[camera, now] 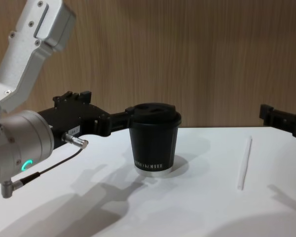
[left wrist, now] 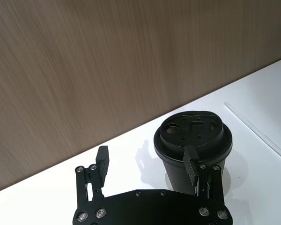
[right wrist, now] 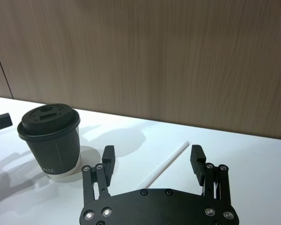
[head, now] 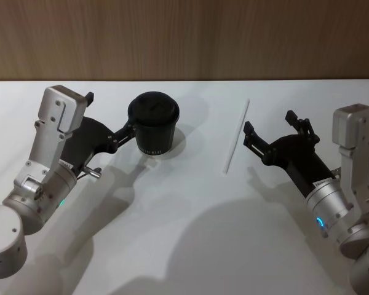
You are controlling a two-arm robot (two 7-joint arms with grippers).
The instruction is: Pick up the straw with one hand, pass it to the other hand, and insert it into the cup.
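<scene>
White table [head: 172, 239], wood-grain wall [head: 184, 37] | black lidded paper cup [head: 154, 126], white base lettering illegible | thin white straw [head: 237, 136] lay flat right of cup | black left gripper [left wrist: 147, 161] gaped beside cup | black right gripper [right wrist: 152, 157] gaped near straw

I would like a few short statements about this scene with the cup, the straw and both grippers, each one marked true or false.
1. The thin white straw lies flat on the white table. True.
2. The black paper cup has no lid. False: its black domed lid is on.
3. The right gripper holds the straw. False: it is open, and the straw lies on the table.
4. The left gripper is open beside the cup. True.
</scene>
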